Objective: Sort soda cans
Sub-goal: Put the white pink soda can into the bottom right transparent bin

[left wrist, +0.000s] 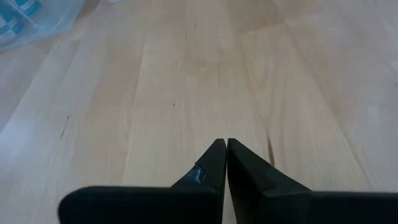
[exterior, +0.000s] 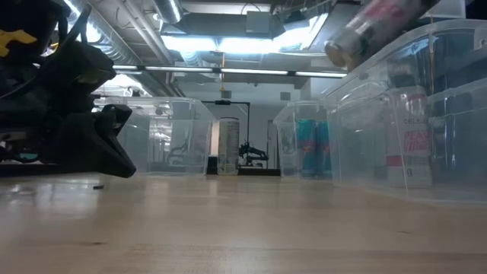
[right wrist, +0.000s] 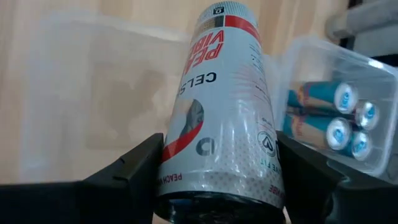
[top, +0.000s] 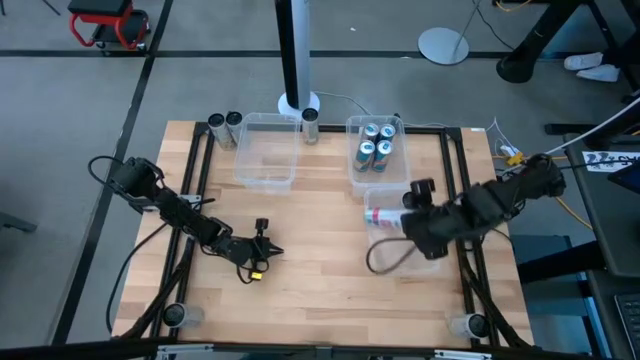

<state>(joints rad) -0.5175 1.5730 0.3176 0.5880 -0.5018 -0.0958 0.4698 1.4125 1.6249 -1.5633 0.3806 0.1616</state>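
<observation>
Item: white-and-red can (right wrist: 221, 112), gripped across its body by the right gripper (right wrist: 217, 180) — fingers part-open on either side, closed onto it — tilted above the near clear bin (top: 385, 215). Best handling, by judgement: keep the can over the bin and lower before release. Left gripper (left wrist: 222, 163) shut, empty, low over the table (top: 320, 290). Farther: bin of blue cans (top: 376, 144); empty bin (top: 266, 150); three loose cans (top: 225, 124) — far edge.
</observation>
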